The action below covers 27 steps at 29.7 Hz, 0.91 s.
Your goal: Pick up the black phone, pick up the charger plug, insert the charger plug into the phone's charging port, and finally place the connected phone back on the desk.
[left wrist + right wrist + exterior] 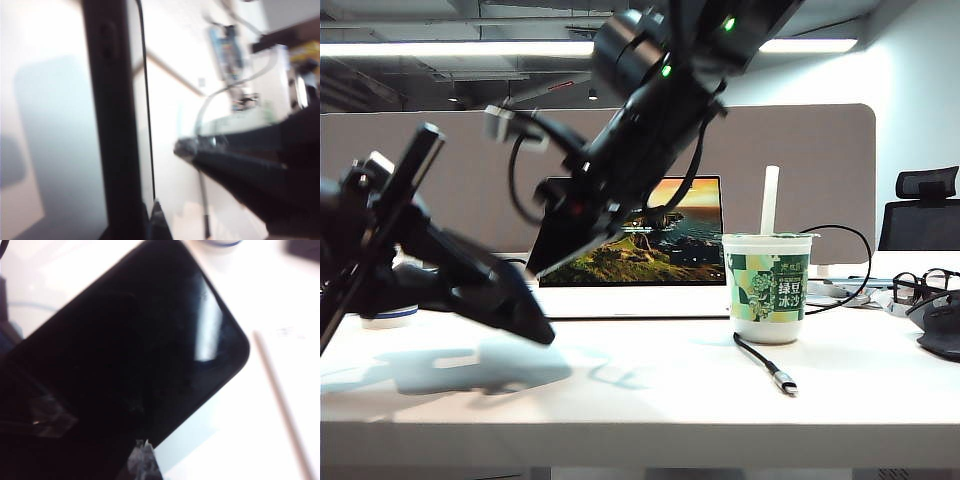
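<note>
The black phone (422, 155) is held up off the desk (650, 400) left of centre, tilted down to the right. My left gripper (375, 205) is shut on its upper part. The left wrist view shows the phone's edge with side buttons (112, 100) reaching out of my left gripper (144, 220). My right gripper (535, 268) reaches down from above, shut and empty, its tip (180, 147) a short way from the phone. In the right wrist view the phone's glossy face (130, 350) fills the frame past the right gripper (142, 455). The charger plug (788, 384) lies on the desk right of centre, on its thin black cable (204, 200).
An open white laptop (650, 295) stands at the back centre. A green paper cup with a straw (767, 290) is just behind the plug. Glasses (920, 283) and a dark object (945, 330) lie at the right edge. A small white container (390, 318) sits behind the left arm.
</note>
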Available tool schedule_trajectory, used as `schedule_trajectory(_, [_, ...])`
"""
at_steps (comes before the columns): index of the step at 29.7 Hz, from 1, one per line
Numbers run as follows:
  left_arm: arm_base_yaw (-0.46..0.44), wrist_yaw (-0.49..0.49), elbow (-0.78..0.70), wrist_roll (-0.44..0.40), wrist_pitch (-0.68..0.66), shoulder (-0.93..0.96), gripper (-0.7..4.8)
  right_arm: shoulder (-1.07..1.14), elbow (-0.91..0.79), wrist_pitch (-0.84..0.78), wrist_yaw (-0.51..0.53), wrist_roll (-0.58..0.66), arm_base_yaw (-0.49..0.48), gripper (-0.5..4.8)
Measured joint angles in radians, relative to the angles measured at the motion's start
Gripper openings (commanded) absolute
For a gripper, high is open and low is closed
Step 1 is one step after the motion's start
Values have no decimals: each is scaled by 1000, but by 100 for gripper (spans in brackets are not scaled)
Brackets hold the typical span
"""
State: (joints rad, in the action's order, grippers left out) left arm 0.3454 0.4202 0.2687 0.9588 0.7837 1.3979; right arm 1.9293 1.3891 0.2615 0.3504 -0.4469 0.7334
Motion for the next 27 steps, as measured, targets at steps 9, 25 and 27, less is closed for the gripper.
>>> schedule_trajectory(9, [0,94,0,-109,205,0,-6,-159,0,15,-18,6,-19,-1])
schedule_trajectory(25, [0,180,16,-272,371,-132,-6,-457,0,21,-102,8,-39,-1])
schedule_trajectory(27, [0,182,37,-310,313,-171,-6,-484,0,22,-108,8,-39,-1])
